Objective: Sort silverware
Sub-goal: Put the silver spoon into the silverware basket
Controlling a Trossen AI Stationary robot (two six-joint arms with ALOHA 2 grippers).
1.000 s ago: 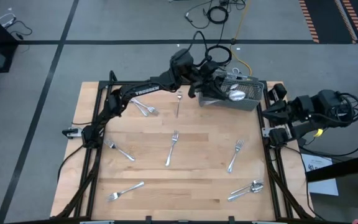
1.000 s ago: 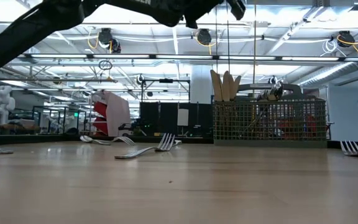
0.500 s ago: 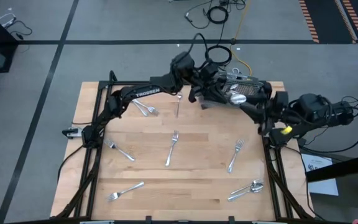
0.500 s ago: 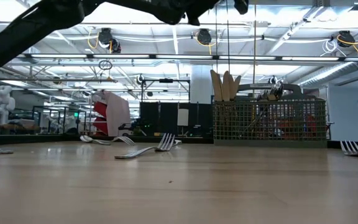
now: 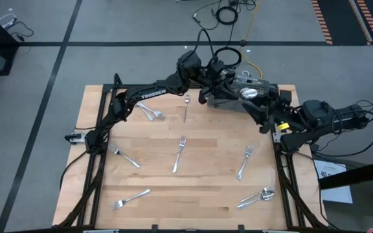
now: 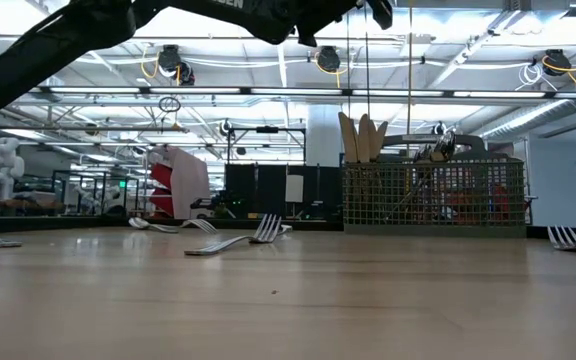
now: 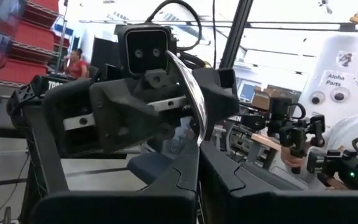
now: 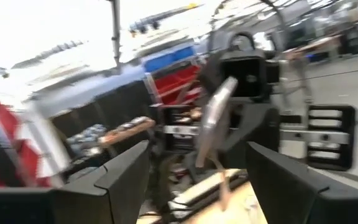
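My left gripper is at the far side of the table, above the grey mesh caddy, and is shut on a shiny spoon. My right gripper has come in from the right and faces it, open, with a finger on either side of the spoon and not touching it. More silverware lies flat on the wooden table: forks and a spoon with a fork. My left gripper pinches the spoon's lower end between its two shut fingers. The fingers lie about level and point toward the table's right. The spoon sticks out past the fingertips, tilted upward, lifted clear above the caddy.
The caddy holds wooden utensils and other pieces. Two more pieces of silverware lie near the far edge, under the left arm. The table's middle and near part lie bare between the scattered forks.
My right gripper has swung in from the table's right edge toward the left gripper and the caddy, has rolled its wrist and has opened. My left gripper has rolled slightly in place, still holding the spoon.
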